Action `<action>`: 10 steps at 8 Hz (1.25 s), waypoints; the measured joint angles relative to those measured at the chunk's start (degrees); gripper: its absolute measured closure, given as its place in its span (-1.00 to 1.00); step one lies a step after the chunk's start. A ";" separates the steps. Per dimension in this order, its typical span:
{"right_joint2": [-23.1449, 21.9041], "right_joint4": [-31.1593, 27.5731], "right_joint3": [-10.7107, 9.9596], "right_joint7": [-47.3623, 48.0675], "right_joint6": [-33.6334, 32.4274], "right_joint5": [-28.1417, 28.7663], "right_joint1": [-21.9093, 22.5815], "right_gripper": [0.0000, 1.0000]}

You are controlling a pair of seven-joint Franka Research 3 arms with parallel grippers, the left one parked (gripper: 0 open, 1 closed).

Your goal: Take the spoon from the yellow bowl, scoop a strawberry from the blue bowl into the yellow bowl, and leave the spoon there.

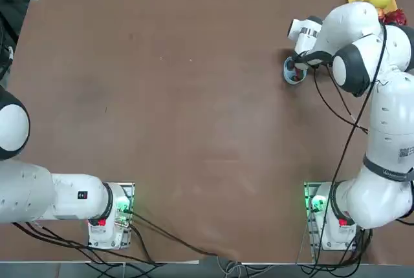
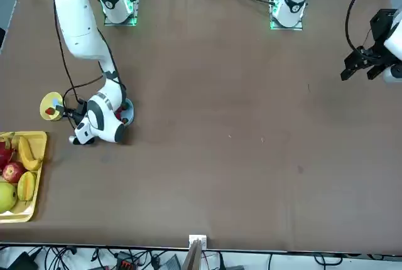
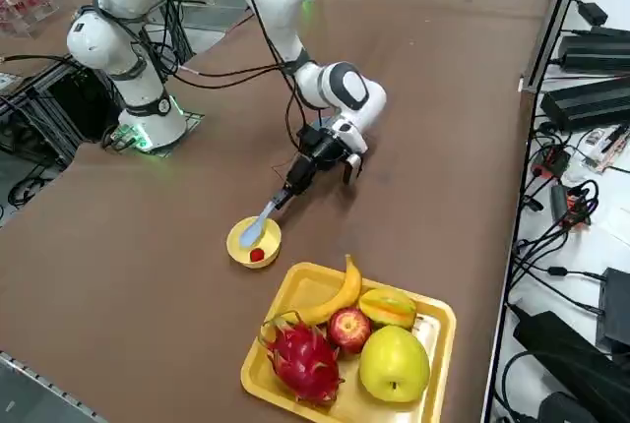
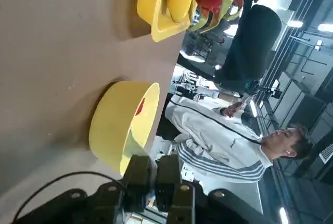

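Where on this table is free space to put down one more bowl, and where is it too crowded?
Free: the wide bare table between the two arm bases and the far edge, left of the blue bowl. Crowded: the far right corner, where the right gripper, shut on the spoon, reaches over the yellow bowl, close beside the fruit tray.
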 joint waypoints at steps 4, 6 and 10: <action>0.02 0.36 0.03 0.30 2.29 0.00 -1.25 -0.23; -0.32 1.80 0.23 0.28 2.37 0.02 -1.18 -0.95; -5.78 4.26 0.21 -7.95 4.95 6.88 -1.17 -1.00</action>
